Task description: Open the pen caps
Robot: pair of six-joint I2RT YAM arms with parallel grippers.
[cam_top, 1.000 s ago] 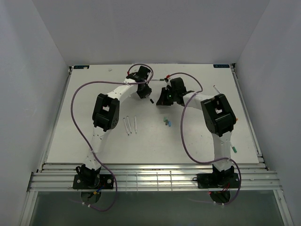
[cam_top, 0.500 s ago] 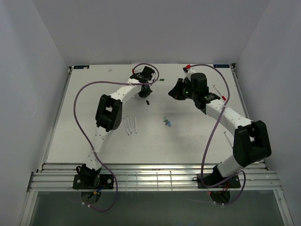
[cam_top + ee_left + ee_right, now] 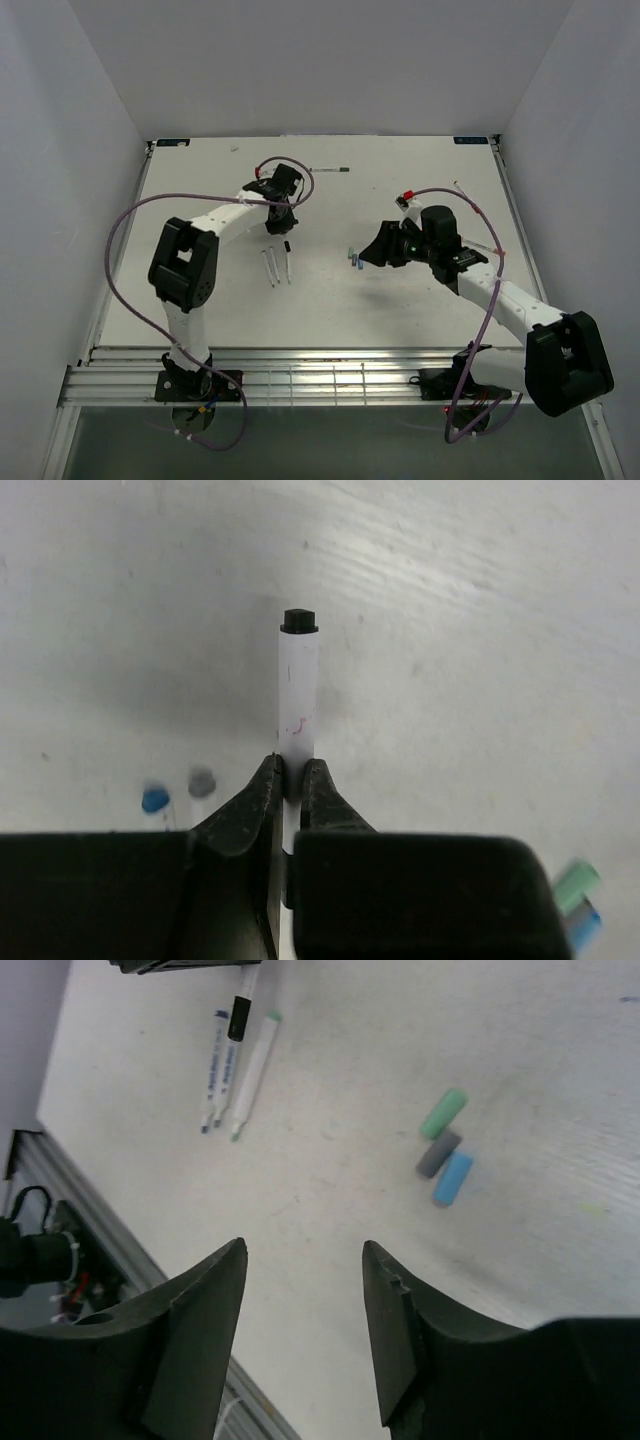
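My left gripper (image 3: 287,226) (image 3: 290,770) is shut on a white pen barrel (image 3: 298,695) whose free end (image 3: 299,620) is black. That pen hangs just above the uncapped pens (image 3: 276,266) (image 3: 240,1075) lying on the table left of centre. Three loose pen caps lie together at the centre (image 3: 355,259): green (image 3: 443,1113), dark grey (image 3: 438,1154) and blue (image 3: 453,1178). My right gripper (image 3: 370,256) (image 3: 305,1250) stands open just right of them, with nothing between its fingers. The green and blue caps (image 3: 578,900) also show at the lower right of the left wrist view.
Another pen (image 3: 330,170) lies near the table's back edge. A thin white pen (image 3: 461,187) lies at the back right. The slatted metal rail (image 3: 320,375) runs along the near edge, also seen as the table's edge (image 3: 60,1200) in the right wrist view.
My right arm rose and swung nearer, to well above the table beside the caps, and its jaws opened. My left arm carried the pen nearer, over the uncapped pens.
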